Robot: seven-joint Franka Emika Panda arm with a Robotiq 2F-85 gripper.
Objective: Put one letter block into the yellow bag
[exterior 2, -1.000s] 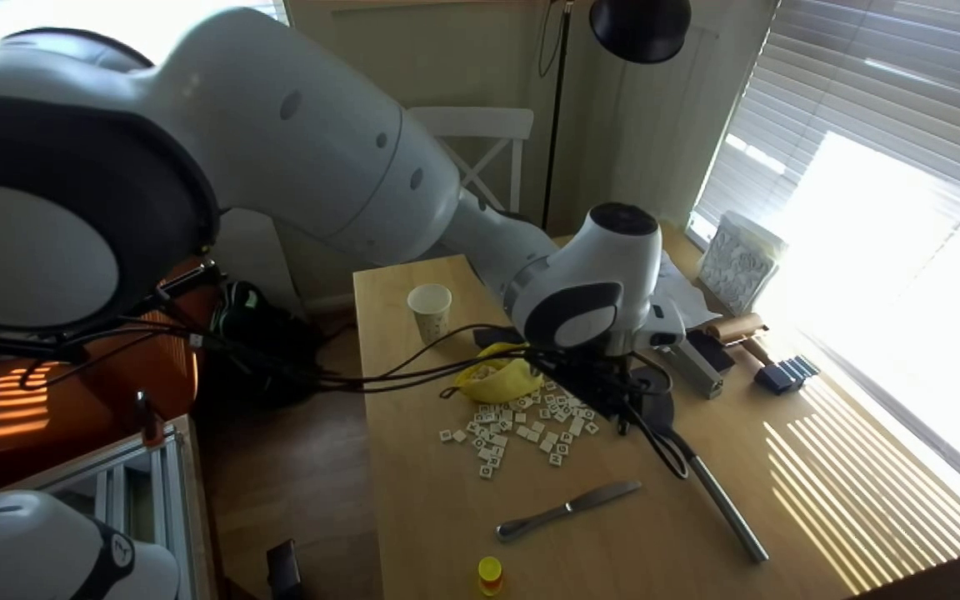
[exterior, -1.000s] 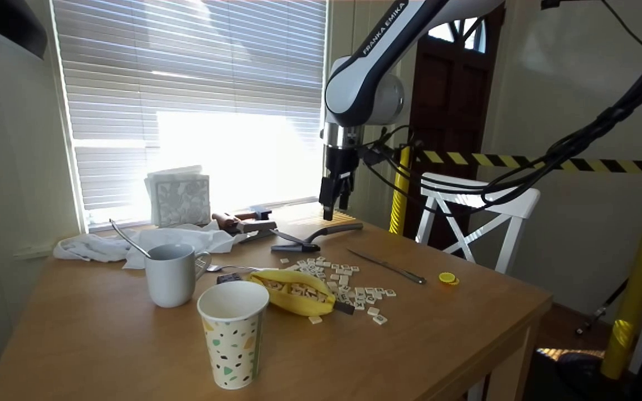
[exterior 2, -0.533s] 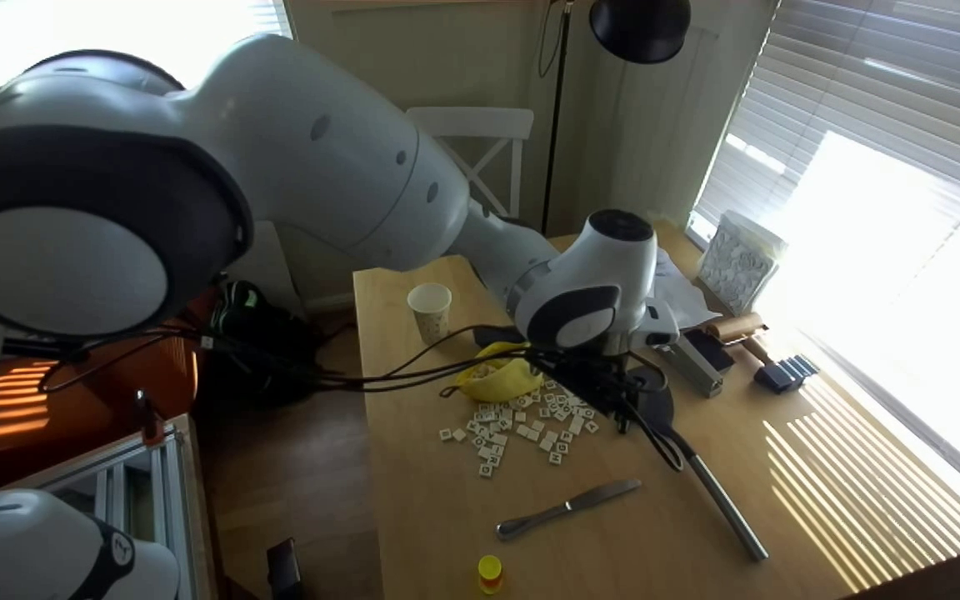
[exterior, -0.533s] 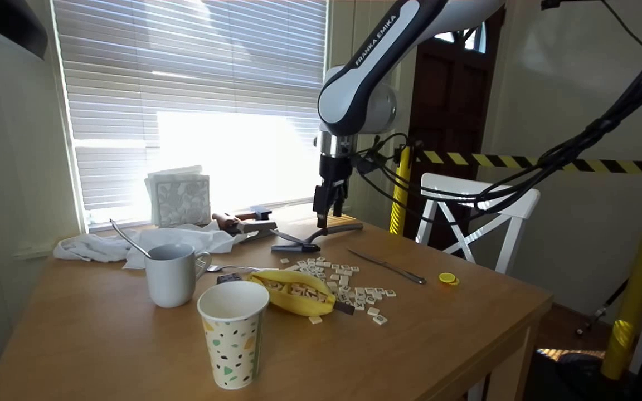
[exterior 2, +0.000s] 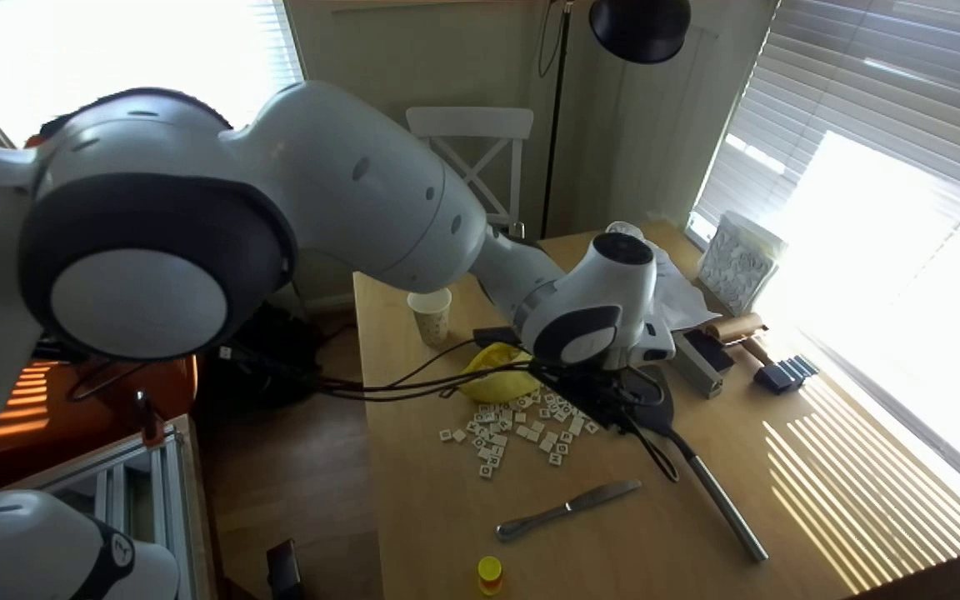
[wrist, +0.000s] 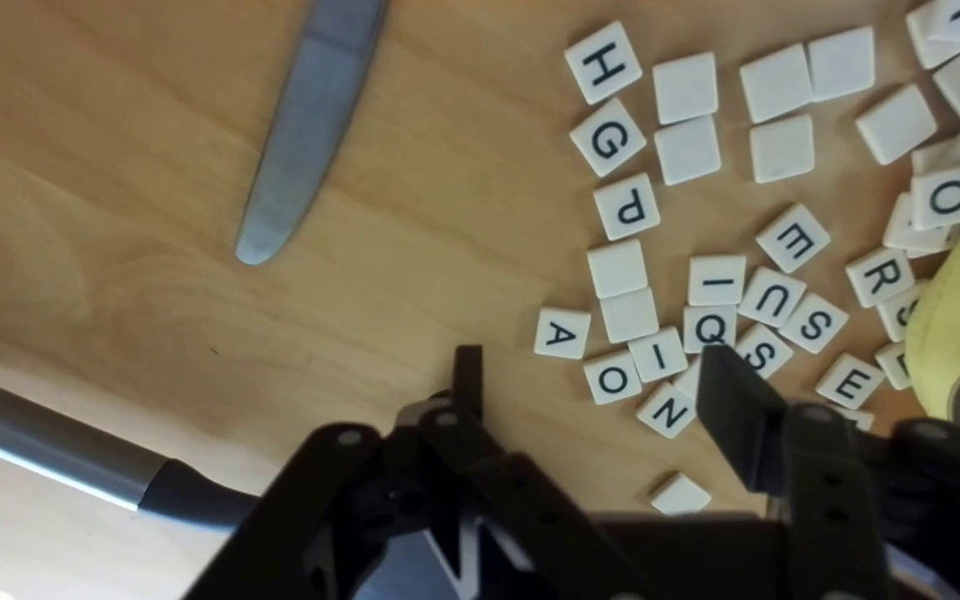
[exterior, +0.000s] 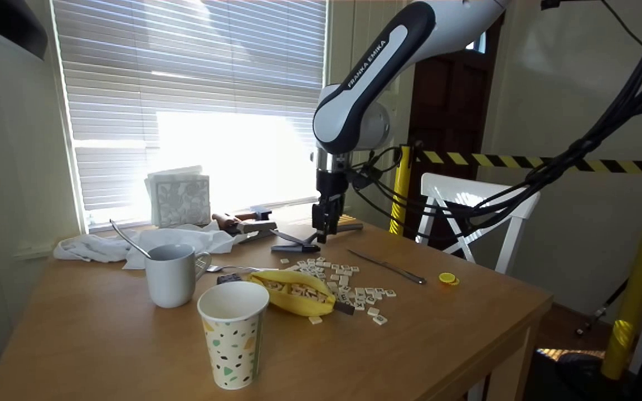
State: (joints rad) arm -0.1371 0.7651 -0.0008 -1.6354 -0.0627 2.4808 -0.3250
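The yellow bag [exterior: 287, 303] is banana-shaped and lies unzipped with tiles inside. It shows in both exterior views [exterior 2: 498, 385] and at the right edge of the wrist view [wrist: 959, 300]. Many cream letter blocks lie loose beside it, some face up, some blank side up. The A block [wrist: 562, 333], O block [wrist: 612, 381], I block [wrist: 658, 353] and N block [wrist: 667, 410] lie below and between my fingers in the wrist view. My gripper [wrist: 592, 354] is open and empty above the table; it also shows in an exterior view [exterior: 321, 236]. One finger hides part of some blocks.
A table knife [wrist: 309, 125] and a dark-handled spatula [exterior 2: 722, 500] lie near the blocks. A paper cup [exterior: 233, 340], a grey mug [exterior: 170, 278] with a spoon, a yellow-lidded tub [exterior 2: 490, 575] and a white cloth [exterior: 187, 240] are on the table. Cables hang from the arm.
My gripper has moved down toward the table and slightly left in an exterior view. It is still open but closing. The bag and blocks have not moved.
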